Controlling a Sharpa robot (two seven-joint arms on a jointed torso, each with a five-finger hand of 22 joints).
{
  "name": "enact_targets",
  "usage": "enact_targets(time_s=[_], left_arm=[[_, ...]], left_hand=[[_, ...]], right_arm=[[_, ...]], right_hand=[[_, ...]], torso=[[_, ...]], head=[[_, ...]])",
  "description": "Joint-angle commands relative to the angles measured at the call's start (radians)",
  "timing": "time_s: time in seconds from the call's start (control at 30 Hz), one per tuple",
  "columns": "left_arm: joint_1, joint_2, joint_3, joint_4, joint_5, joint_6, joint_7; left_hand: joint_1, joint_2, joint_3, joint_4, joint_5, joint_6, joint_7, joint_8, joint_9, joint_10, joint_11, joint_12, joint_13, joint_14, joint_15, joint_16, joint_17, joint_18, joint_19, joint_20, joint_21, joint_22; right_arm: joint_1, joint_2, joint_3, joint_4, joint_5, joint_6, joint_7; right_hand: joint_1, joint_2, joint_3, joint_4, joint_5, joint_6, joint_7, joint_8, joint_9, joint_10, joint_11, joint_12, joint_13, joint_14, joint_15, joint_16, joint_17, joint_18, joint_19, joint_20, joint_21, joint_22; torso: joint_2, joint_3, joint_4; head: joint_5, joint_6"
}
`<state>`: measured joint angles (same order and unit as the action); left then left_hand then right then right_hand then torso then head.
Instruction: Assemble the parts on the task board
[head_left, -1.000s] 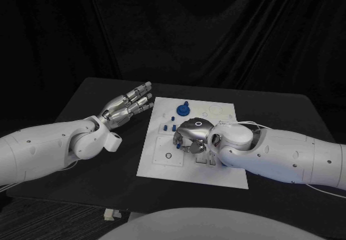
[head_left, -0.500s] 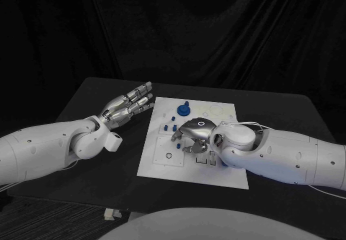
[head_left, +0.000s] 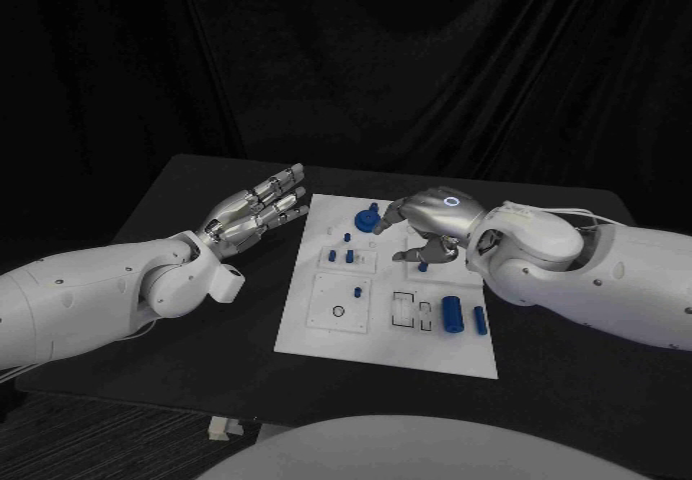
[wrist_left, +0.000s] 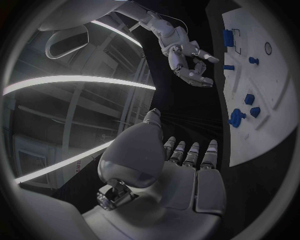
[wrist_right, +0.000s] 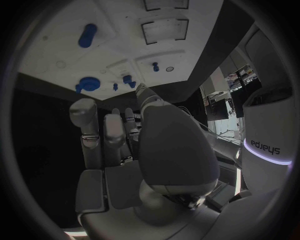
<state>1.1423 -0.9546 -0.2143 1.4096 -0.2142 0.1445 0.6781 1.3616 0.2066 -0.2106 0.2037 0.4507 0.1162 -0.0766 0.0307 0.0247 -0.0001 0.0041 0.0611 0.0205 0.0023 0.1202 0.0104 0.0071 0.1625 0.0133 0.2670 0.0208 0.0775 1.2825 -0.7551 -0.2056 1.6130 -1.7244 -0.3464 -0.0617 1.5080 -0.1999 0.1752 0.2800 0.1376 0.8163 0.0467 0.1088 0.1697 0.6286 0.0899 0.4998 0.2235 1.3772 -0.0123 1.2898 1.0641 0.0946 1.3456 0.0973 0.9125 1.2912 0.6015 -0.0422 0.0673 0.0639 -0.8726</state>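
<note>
The right hand (head_left: 427, 228) has lifted off the near half of the task board (head_left: 325, 335) and swung toward its far edge, fingers loosely apart and empty (two blue parts (head_left: 453, 313) now lie there), the left hand (head_left: 257, 212) open above the desk (head_left: 173, 210).

The task board (head_left: 325, 335) looks like matt white plastic lying flat on the dull black table (head_left: 173, 200), and the small blue parts (head_left: 453, 313) on it look like smooth plastic. Both the left hand (head_left: 260, 212) and the right hand (head_left: 421, 225) gleam like brushed silver metal, on glossy white arm shells (head_left: 87, 300), with a black cloth drape (head_left: 433, 80) hanging behind.
</note>
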Motion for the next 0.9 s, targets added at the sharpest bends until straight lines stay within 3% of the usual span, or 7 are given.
enact_targets(time_s=[0.03, 0.2, 0.37, 0.53, 0.57, 0.63, 0.9], left_arm=[[-0.002, 0.003, 0.001, -0.002, 0.006, 0.011, 0.139], [-0.002, 0.008, 0.001, -0.004, 0.006, 0.014, 0.138], [-0.003, 0.011, 0.001, -0.005, 0.006, 0.017, 0.136], [-0.003, 0.013, 0.001, -0.007, 0.006, 0.019, 0.135], [-0.004, 0.014, 0.001, -0.007, 0.006, 0.02, 0.135], [-0.004, 0.014, 0.001, -0.008, 0.006, 0.02, 0.135], [-0.006, 0.015, 0.001, -0.008, 0.006, 0.023, 0.136]], left_hand=[[0.023, 0.007, -0.003, -0.01, 0.016, 0.004, 0.004, -0.011, -0.005, 0.002, 0.011, 0.009, -0.007, -0.002, 0.012, -0.01, -0.007, 0.016, 0.005, 0.01, -0.005, 0.009], [0.023, 0.007, -0.003, -0.01, 0.016, 0.004, 0.004, -0.012, -0.005, 0.002, 0.011, 0.009, -0.007, -0.002, 0.012, -0.01, -0.007, 0.016, 0.005, 0.011, -0.005, 0.009], [0.023, 0.006, -0.003, -0.01, 0.016, 0.004, 0.004, -0.012, -0.005, 0.002, 0.011, 0.009, -0.007, -0.002, 0.012, -0.01, -0.007, 0.016, 0.005, 0.011, -0.005, 0.009], [0.023, 0.006, -0.003, -0.011, 0.017, 0.004, 0.003, -0.011, -0.005, 0.002, 0.011, 0.009, -0.007, -0.002, 0.013, -0.01, -0.007, 0.016, 0.005, 0.011, -0.005, 0.009], [0.023, 0.006, -0.003, -0.011, 0.017, 0.004, 0.003, -0.011, -0.005, 0.002, 0.011, 0.009, -0.007, -0.002, 0.013, -0.01, -0.007, 0.016, 0.005, 0.011, -0.005, 0.009], [0.023, 0.007, -0.003, -0.012, 0.018, 0.004, 0.003, -0.011, -0.005, 0.002, 0.011, 0.009, -0.007, -0.002, 0.014, -0.01, -0.007, 0.016, 0.005, 0.012, -0.005, 0.009], [0.023, 0.009, -0.002, -0.013, 0.018, 0.003, 0.003, -0.012, -0.005, 0.002, 0.011, 0.009, -0.007, -0.002, 0.015, -0.01, -0.007, 0.016, 0.005, 0.013, -0.005, 0.009]], right_arm=[[0.024, -0.039, 0.0, 0.018, -0.003, -0.106, 0.068], [0.042, -0.081, 0.0, 0.009, -0.004, -0.056, 0.061], [0.03, -0.097, 0.0, -0.018, -0.011, 0.025, 0.023], [0.005, -0.092, 0.0, -0.055, -0.013, 0.044, 0.03], [-0.002, -0.089, 0.0, -0.064, -0.013, 0.041, 0.038], [-0.014, -0.081, 0.0, -0.078, -0.014, 0.037, 0.049], [-0.049, -0.047, 0.0, -0.127, -0.014, 0.073, 0.06]], right_hand=[[-0.008, 0.002, -0.008, 0.005, -0.013, 0.02, -0.003, 0.021, -0.004, 0.032, -0.006, 0.02, -0.01, 0.039, -0.006, 0.039, 0.047, 0.014, 0.036, -0.007, 0.077, 0.139], [-0.071, -0.028, -0.028, 0.012, -0.047, 0.03, -0.014, 0.014, -0.012, 0.029, -0.01, -0.013, -0.048, 0.071, -0.014, 0.06, 0.082, 0.004, 0.069, -0.016, 0.134, 0.15], [-0.079, -0.061, -0.048, 0.016, -0.034, 0.028, -0.018, 0.004, -0.02, -0.022, -0.01, -0.073, -0.093, 0.06, -0.013, 0.034, 0.045, 0.008, 0.06, -0.016, 0.106, 0.143], [-0.071, -0.056, -0.045, 0.015, -0.028, 0.037, -0.013, 0.006, -0.022, -0.014, -0.003, -0.082, -0.108, 0.058, -0.012, 0.018, 0.021, 0.01, 0.059, -0.016, 0.093, 0.139], [-0.063, -0.046, -0.036, 0.015, -0.02, 0.063, 0.007, 0.015, -0.019, 0.013, 0.002, -0.083, -0.117, 0.072, -0.01, 0.021, 0.029, 0.006, 0.075, -0.016, 0.121, 0.145], [-0.063, -0.032, -0.025, 0.014, -0.019, 0.087, 0.023, 0.018, -0.022, 0.07, 0.0, -0.097, -0.141, 0.093, -0.014, 0.023, 0.042, 0.002, 0.09, -0.019, 0.14, 0.149], [-0.067, -0.024, -0.021, 0.01, -0.026, 0.061, 0.029, -0.009, -0.041, 0.132, 0.0, -0.117, -0.158, 0.097, -0.014, 0.011, 0.036, 0.003, 0.092, -0.019, 0.13, 0.147]], torso=[[0.0, -0.0004, -0.0001], [0.0, -0.0002, 0.0007], [-0.001, -0.0013, 0.0013], [-0.002, -0.0032, -0.0014], [-0.002, -0.003, -0.002], [-0.001, -0.0012, -0.0028], [0.003, 0.0015, 0.0007]], head=[[0.0, 0.0], [-0.006, 0.0], [-0.007, 0.0], [-0.006, 0.0], [-0.006, 0.0], [-0.004, 0.0], [-0.009, 0.0]])
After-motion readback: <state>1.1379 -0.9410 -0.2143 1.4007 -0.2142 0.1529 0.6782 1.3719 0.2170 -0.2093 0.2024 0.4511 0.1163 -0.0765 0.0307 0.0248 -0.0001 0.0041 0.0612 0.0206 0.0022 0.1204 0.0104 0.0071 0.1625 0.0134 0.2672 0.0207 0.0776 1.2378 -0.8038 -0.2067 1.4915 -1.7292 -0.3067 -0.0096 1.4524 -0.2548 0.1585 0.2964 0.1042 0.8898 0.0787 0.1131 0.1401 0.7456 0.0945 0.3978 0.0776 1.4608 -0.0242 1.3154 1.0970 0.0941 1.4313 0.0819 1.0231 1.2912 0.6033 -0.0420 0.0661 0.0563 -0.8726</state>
